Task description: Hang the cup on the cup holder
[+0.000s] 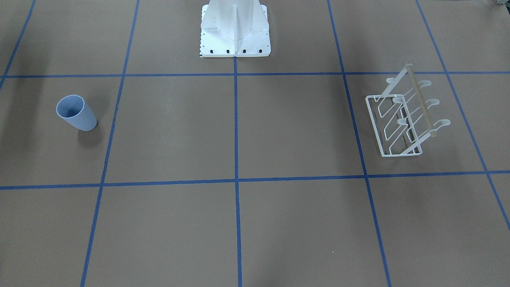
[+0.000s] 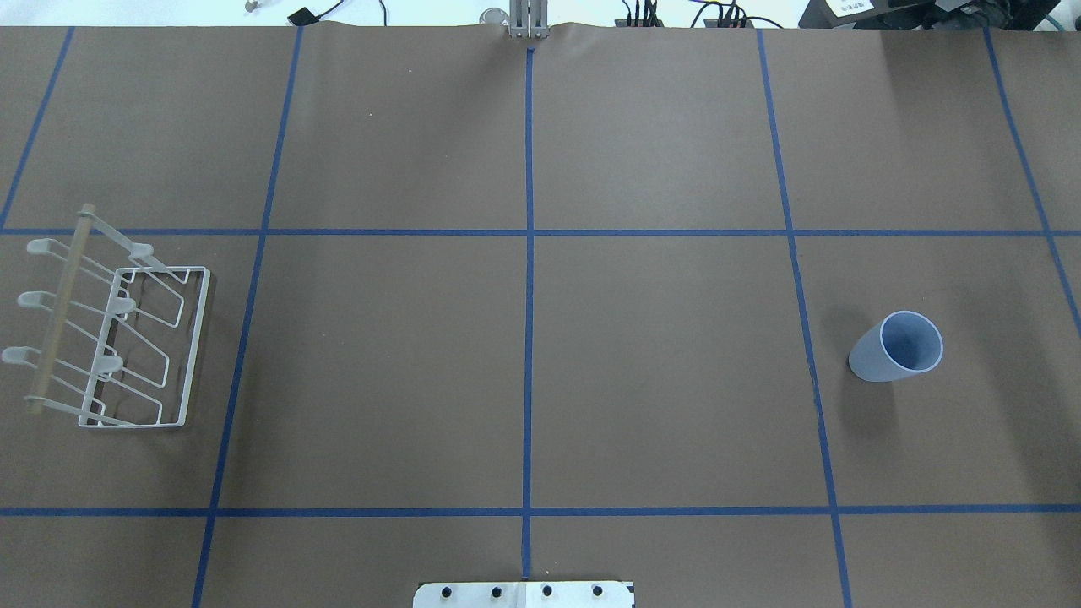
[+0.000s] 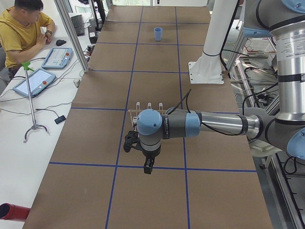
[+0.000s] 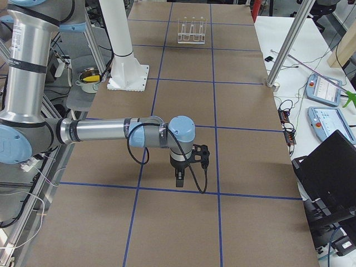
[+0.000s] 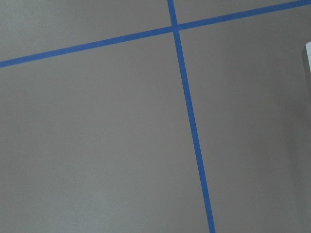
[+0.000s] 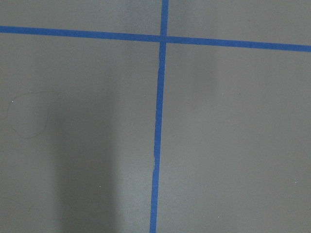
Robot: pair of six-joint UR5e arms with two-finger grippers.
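The pale blue cup [image 1: 76, 113] stands upright on the brown table, open end up, on the robot's right side; it also shows in the overhead view [image 2: 897, 347] and far off in the left side view [image 3: 157, 33]. The white wire cup holder [image 1: 402, 119] with its tan rod stands on the robot's left side [image 2: 118, 338], empty. My left gripper [image 3: 148, 167] hangs above the table near the holder [image 3: 148, 107], which its wrist partly hides. My right gripper [image 4: 179, 181] hangs over bare table, far from the holder [image 4: 192, 30]. I cannot tell whether either is open. Both wrist views show only table and blue tape, but for a bit of something white at the edge of the left one.
The white robot pedestal [image 1: 235, 30] stands at the table's robot-side edge [image 2: 524, 594]. Blue tape lines grid the table. An operator [image 3: 24, 33] sits at a side desk with tablets. A laptop [image 4: 328, 167] and metal posts stand off the other side.
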